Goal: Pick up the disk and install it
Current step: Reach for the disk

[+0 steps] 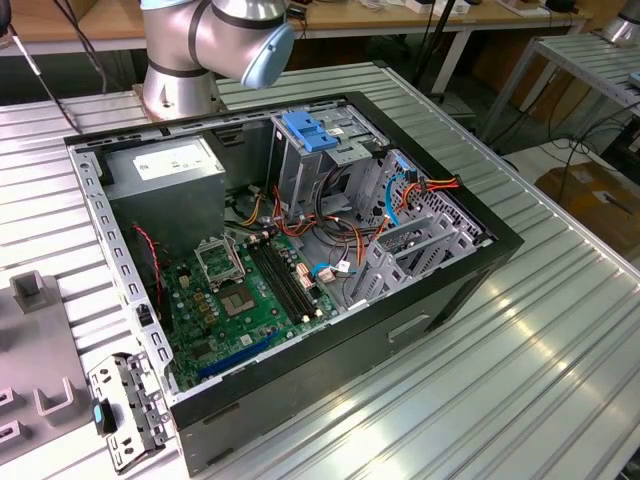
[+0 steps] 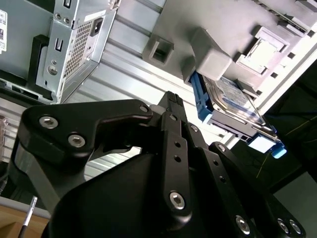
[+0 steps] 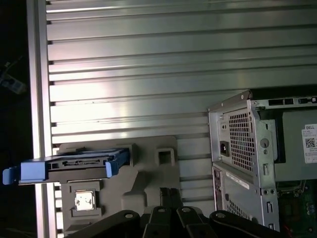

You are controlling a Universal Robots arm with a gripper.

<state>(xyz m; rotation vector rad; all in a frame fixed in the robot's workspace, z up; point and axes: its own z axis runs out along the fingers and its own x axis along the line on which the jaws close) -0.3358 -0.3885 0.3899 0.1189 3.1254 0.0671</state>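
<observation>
The disk [image 3: 74, 166] is a flat dark grey drive in a bright blue carrier rail. It stands on edge in a slot of a grey holder block [image 3: 148, 173] on the ribbed metal table. In the second wrist view the disk [image 2: 225, 99] sticks out of the same holder [image 2: 213, 59]. My gripper [image 3: 170, 192] hangs above the table beside the holder, a short way from the disk and touching nothing. Its black fingers [image 2: 171, 106] lie together, shut on nothing.
An open computer case [image 1: 300, 240] lies on the table, with a motherboard, cables and a tall metal cage topped by a blue tab [image 1: 312, 130]. Its rear panel [image 3: 242, 144] is close to my gripper. A loose metal bracket [image 1: 125, 405] lies by the case.
</observation>
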